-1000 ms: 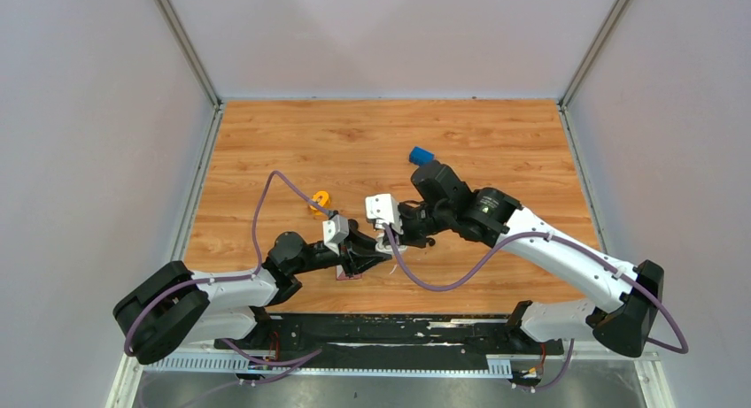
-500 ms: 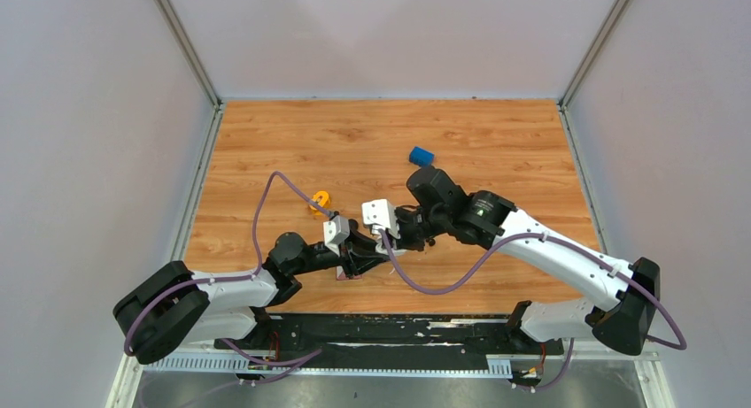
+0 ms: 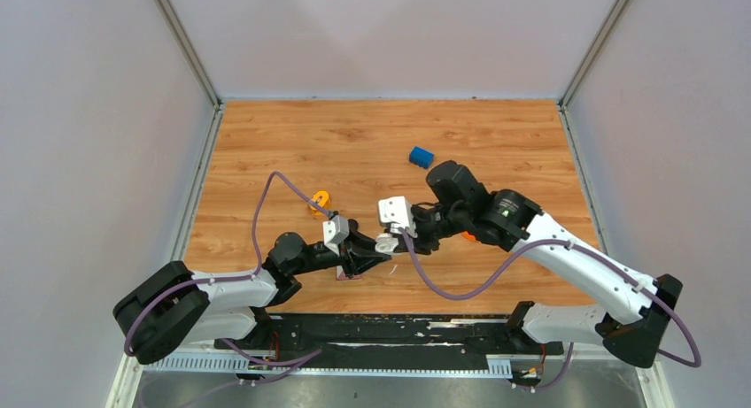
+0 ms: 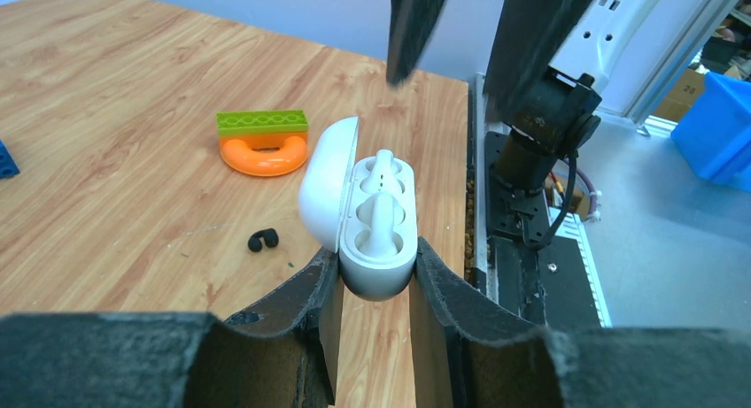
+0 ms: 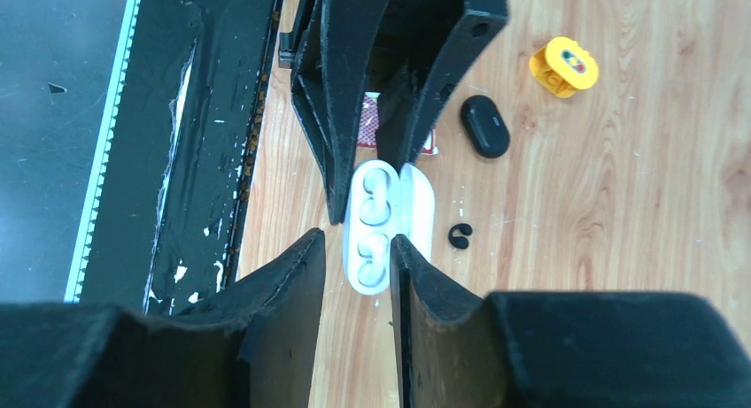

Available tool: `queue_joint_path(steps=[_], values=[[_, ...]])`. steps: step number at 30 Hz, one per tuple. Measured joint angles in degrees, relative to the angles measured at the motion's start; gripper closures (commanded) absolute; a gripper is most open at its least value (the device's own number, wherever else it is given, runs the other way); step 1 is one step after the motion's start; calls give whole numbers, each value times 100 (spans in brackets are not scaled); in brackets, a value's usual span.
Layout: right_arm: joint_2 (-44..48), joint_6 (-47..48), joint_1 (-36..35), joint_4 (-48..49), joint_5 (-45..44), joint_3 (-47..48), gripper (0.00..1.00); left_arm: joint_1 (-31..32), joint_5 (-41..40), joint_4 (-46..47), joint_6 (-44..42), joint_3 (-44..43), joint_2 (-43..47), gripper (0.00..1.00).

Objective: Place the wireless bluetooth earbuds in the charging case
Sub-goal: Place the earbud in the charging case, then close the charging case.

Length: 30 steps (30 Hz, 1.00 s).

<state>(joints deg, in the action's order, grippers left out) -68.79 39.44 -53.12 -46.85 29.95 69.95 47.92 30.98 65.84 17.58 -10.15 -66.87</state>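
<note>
The white charging case [image 4: 372,222] stands with its lid open, held at its lower end between my left gripper's [image 4: 376,268] fingers. Its two wells show white rounded shapes. It also shows in the right wrist view [image 5: 388,222]. My right gripper [image 5: 359,242] hovers just above the case, jaws a little apart and empty; its fingers [image 4: 414,27] show above the case in the left wrist view. A black oval object [image 5: 484,126] lies on the table beside the left gripper. A tiny black C-shaped piece [image 5: 459,235] lies next to the case, and shows in the left wrist view [image 4: 263,239].
A blue block [image 3: 421,157] lies at mid-table. An orange-yellow ring [image 3: 320,200] sits left of the grippers. An orange ring with a green brick [image 4: 263,142] lies beyond the case. A red-and-white card [image 5: 367,125] lies under the left gripper. The black base rail [image 5: 195,116] runs along the near edge.
My right arm has shifted to the right and its gripper has drawn back slightly from the case. The left gripper and the case have stayed still.
</note>
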Motion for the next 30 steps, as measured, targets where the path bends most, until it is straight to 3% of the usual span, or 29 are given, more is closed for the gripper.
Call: queue_joint_path(steps=[2,7,8,14,21,30], values=[[146,39,173,-70,157,90,58,0,2,0,2,0,-2,100],[509,210,656,46,621,-13,15,0,7,0,9,0,-2,100],[629,216,809,157,756,-181,12,0,7,-4,9,-2,-2,100],[907,157,1794,660,1598,-1027,8,0,37,-127,4,-11,-35,100],[686,260,1790,1027,2175,-1558,9,0,146,-184,7,-79,-188,100],[219,461,1587,1084,2249,-1740,10,0,201,-177,105,-225,-568,100]])
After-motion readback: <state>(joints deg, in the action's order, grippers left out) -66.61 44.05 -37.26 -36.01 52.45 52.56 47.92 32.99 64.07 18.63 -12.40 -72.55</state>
